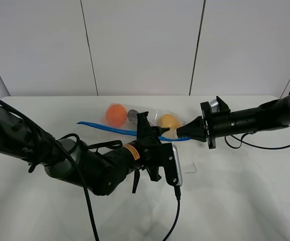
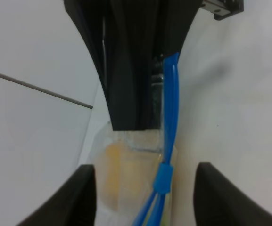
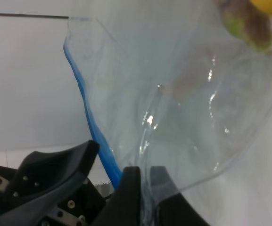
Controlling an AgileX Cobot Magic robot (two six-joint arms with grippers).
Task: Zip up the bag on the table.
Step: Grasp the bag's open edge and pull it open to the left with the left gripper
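**Ana:** Where does the bag [image 3: 183,94] lie?

**Ben:** On the table [image 1: 245,191], reaching from the right gripper to well past the left one. The right gripper [image 3: 145,190] has its fingers pressed together on the clear film, just beside one end of the blue zipper strip [image 2: 171,103].

**Ana:** And the left gripper [image 2: 147,190]?

**Ben:** Its fingers [image 2: 86,197] stand apart, one on each side of the strip. The slider [image 2: 163,179] sits between them, and I see no contact yet.

**Ana:** How do you expect it to handle?

**Ben:** Thin, floppy and slick, I'd say. The orange [image 1: 116,114] and lemon [image 1: 168,122] inside lie beyond the left fingers. Their weight should anchor the body, but the strip looks likely to buckle unless it is pulled taut.

**Ana:** So where should it grip?

**Ben:** On the slider itself, which seems the only stiff part. The film would probably slide out from between the pads. The right fingers' pinch gives something to pull against.
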